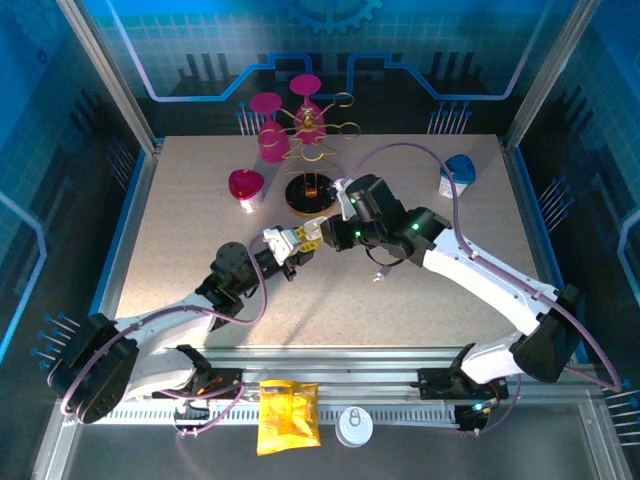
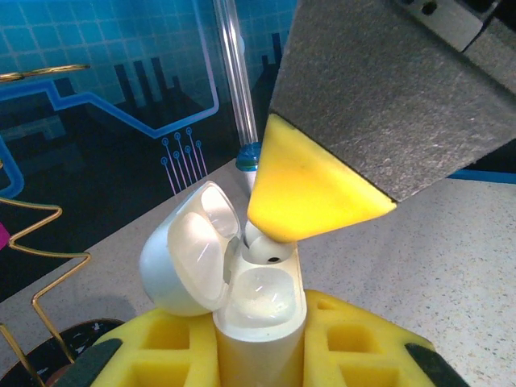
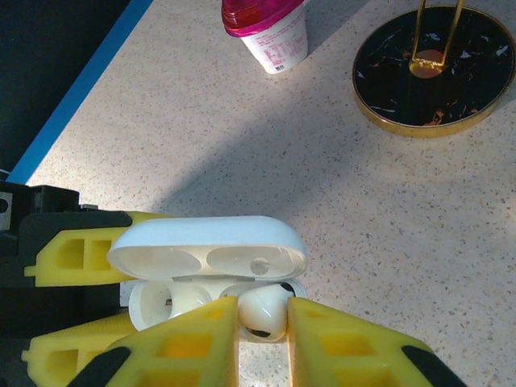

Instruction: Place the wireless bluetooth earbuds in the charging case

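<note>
Right wrist view: one white earbud (image 3: 262, 314) sat pinched between the yellow fingers (image 3: 193, 343) of the right gripper (image 3: 262, 305), whose jaws had narrowed onto it. It lay at the mouth of a well in the charging case (image 3: 173, 302); its depth in the well could not be told. The case stood hinged open, its body clamped from both sides by the left gripper (image 2: 258, 355). Top external view placed both grippers tip to tip over the middle of the worktop (image 1: 200, 200). Beyond the case stood a pink-lidded cup (image 3: 270, 32), its label print too small to read, and a gold-rimmed black disc (image 3: 435, 68).
</note>
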Available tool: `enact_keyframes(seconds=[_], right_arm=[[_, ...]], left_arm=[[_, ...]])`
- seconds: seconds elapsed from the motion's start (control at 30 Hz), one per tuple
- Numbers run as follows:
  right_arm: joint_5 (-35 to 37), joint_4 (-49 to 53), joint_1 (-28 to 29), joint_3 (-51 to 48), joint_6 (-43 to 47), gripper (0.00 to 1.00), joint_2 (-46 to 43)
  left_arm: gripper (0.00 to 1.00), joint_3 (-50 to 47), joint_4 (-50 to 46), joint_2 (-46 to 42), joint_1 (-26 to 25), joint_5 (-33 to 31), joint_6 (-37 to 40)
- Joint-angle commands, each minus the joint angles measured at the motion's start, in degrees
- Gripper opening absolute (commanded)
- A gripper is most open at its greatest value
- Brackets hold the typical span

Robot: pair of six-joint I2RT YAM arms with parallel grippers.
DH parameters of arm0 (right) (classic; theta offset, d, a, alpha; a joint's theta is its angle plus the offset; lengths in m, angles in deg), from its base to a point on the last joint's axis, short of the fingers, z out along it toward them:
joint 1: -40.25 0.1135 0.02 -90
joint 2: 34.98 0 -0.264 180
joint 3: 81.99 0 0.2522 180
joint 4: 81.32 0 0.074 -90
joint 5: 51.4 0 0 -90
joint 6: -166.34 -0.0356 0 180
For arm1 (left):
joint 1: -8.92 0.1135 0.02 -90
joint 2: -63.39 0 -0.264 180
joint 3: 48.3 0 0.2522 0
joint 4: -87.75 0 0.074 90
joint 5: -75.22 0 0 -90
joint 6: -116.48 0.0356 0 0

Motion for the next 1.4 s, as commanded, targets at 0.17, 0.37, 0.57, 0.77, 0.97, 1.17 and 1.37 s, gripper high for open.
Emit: enact_keyframes(seconds=[0.17, 0.37, 0.57, 0.77, 0.97, 1.17, 1.37], right_arm=[[1.4, 2.6, -1.6, 1.4, 0.9, 0.13, -1.6], [0.8, 1.3, -1.8, 1.4, 2.7, 0.14, -2.6], [-1.9, -4.3, -2.7, -2.9, 4.5, 0.38, -7.7], [-4.7, -6.1, -6.3, -7.9, 3.2, 0.45, -12.7], [-7.6, -6.1, -11.6, -13.3, 0.7, 0.47, -17.2], [-7.5, -0.2, -21.1, -20.9, -1.4, 0.5, -19.3], [-5.3, 1.9, -22.9, -27.7, -0.9, 0.5, -15.0]], left_arm=[[0.17, 0.9, 2.6, -0.2, 0.5, -0.9, 1.0], [0.17, 0.6, 2.9, -0.1, 0.6, -1.2, 0.8], [0.17, -0.6, 6.2, 0.7, 3.0, 1.5, -3.7], [0.17, -1.0, 8.4, 0.8, 5.2, 6.8, -7.0], [0.17, -1.3, 10.5, 0.8, 7.6, 12.5, -11.7], [0.17, -0.7, 14.5, 2.7, 10.4, 21.2, -17.3], [0.17, 0.0, 13.9, 2.3, 10.7, 22.4, -17.3]])
